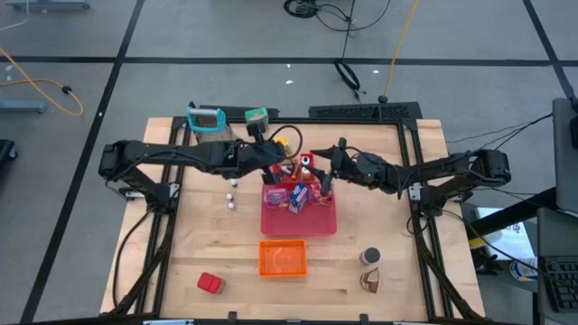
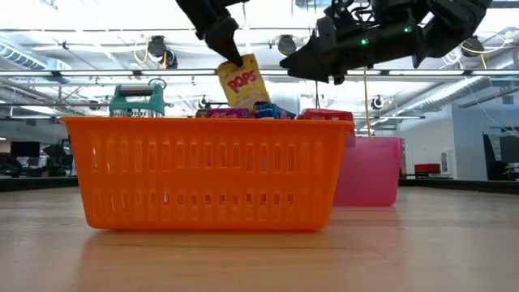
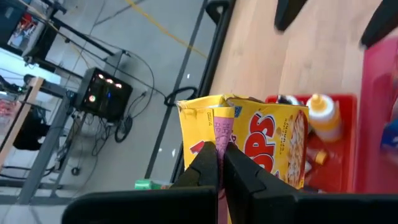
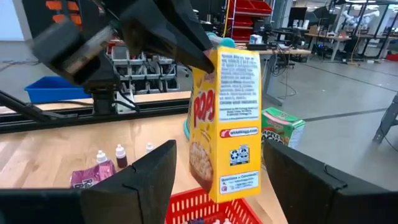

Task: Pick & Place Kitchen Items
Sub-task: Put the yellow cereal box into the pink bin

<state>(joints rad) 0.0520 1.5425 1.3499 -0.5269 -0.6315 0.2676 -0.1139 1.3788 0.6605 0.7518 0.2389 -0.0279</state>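
Note:
My left gripper (image 1: 274, 168) is shut on a yellow "POPS" food box (image 2: 242, 81), held up over the far end of the pink-red tray (image 1: 318, 223). The box also shows in the left wrist view (image 3: 273, 137) and the right wrist view (image 4: 227, 118). My right gripper (image 4: 227, 186) is open and empty, level, its fingers facing the box from the table's right side (image 1: 327, 179). More food boxes (image 1: 296, 195) lie in the tray. A yellow squeeze bottle (image 3: 323, 117) lies in a red tray (image 3: 341, 102) below the box. My left gripper pinches the box's top end (image 3: 222, 132) between its two fingers (image 3: 205, 168), at a corner of the closed flap (image 4: 208, 59). The fingers come slanting down from the table's left side. The box hangs below them, nearly upright and lifted clear of the tray.
An orange basket (image 1: 283, 259) stands near the front. A red block (image 1: 209, 283), a small jar (image 1: 369, 257) and a brown piece (image 1: 369, 281) lie on the near part of the table. Little jars (image 1: 233, 195) stand left of the tray. A teal-handled grater (image 1: 206, 120) and a green box (image 1: 256, 116) are at the far edge.

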